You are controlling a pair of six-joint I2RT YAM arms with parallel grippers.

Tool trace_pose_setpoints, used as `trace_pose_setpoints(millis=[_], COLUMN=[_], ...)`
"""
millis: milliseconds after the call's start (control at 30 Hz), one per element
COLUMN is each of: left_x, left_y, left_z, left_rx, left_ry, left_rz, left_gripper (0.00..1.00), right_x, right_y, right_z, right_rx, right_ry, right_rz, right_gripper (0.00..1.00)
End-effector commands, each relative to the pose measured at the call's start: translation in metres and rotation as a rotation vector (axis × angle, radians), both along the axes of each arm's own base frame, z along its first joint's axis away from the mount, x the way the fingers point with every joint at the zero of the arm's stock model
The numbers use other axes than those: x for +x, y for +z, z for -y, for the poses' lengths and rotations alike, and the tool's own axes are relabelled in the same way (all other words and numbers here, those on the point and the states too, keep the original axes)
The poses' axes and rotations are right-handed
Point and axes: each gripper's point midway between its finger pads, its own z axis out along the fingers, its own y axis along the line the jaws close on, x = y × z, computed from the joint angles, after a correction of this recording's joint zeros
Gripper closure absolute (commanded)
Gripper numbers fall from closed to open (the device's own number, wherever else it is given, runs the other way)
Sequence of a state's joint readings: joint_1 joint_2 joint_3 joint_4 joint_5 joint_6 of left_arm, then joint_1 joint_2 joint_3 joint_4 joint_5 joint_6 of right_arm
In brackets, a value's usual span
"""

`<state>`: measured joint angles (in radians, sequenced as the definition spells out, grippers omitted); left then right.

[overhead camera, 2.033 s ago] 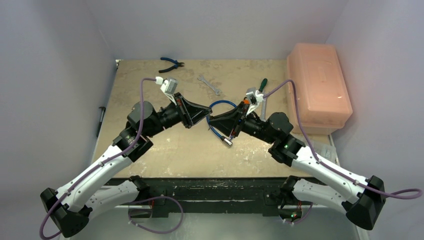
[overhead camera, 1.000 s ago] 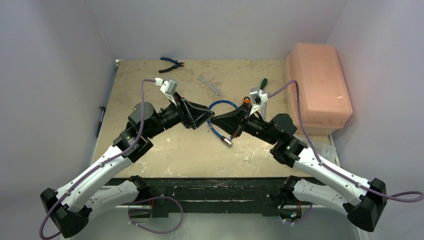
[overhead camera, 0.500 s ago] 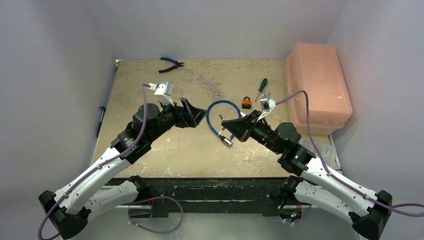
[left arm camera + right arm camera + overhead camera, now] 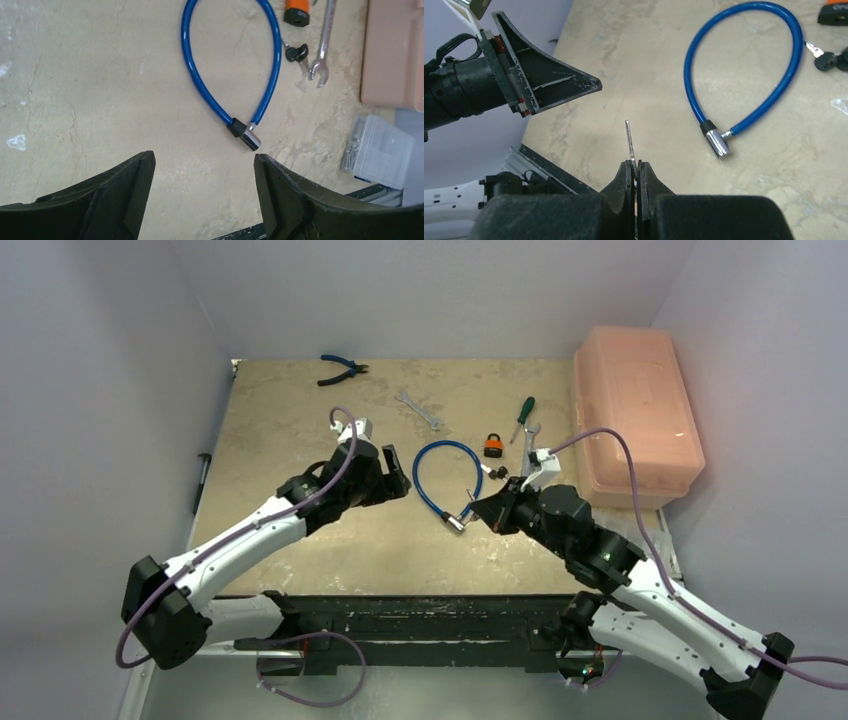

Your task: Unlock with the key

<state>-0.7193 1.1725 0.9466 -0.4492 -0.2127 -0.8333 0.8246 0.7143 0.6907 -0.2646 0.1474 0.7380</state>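
A blue cable lock (image 4: 416, 475) lies looped on the table, its chrome barrel end (image 4: 455, 523) toward the near edge. My right gripper (image 4: 478, 510) hovers just right of that barrel. In the right wrist view the right gripper (image 4: 636, 167) is shut on a thin metal key (image 4: 629, 142), whose blade sticks straight out beyond the fingertips, left of the barrel (image 4: 716, 141). My left gripper (image 4: 397, 472) sits left of the loop, open and empty. The left wrist view shows the left gripper (image 4: 202, 165) wide open above bare table, with the barrel (image 4: 248, 140) just ahead of it.
An orange padlock (image 4: 493, 445) and a black-headed key (image 4: 497, 473) lie right of the loop, beside a green screwdriver (image 4: 523, 412). A wrench (image 4: 418, 410) and blue pliers (image 4: 342, 367) lie farther back. A pink box (image 4: 635, 415) fills the right side.
The two grippers met tip to tip over the loop; now they have drawn apart. The left swung back leftward with open jaws, and the right pulled toward the near edge with the key.
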Motion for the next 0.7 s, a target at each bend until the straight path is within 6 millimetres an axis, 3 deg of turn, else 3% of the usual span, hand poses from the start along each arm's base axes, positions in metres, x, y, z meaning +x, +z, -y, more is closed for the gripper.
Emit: trace_pose_setpoints(millis=[0,133,400,667], left_x=[0.006,0.008,0.005,0.002], left_y=[-0.002,-0.033,-0.07,-0.104], left_z=[0.009,0.027,0.083,0.101], left_rx=[-0.1,-0.146,-0.149,-0.134], left_ry=[0.117,0.161,0.149,0.194], left_rz=[-0.081,-0.188,-0.288,-0.355], left_gripper=[0.25,0.29,0.28,0.33], right_x=[-0.002,0.006,0.008,-0.008], right_y=[0.002,-0.017,-0.034,-0.065], right_z=[0.016,0.016,0.024,0.035], right_rx=[-0.032,-0.023,-0.03,-0.042], right_ry=[-0.042,0.018,0.094,0.091], right_rz=[-0.052,-0.133,-0.203,-0.26], right_gripper=[1.0,1.0,1.0,1.0])
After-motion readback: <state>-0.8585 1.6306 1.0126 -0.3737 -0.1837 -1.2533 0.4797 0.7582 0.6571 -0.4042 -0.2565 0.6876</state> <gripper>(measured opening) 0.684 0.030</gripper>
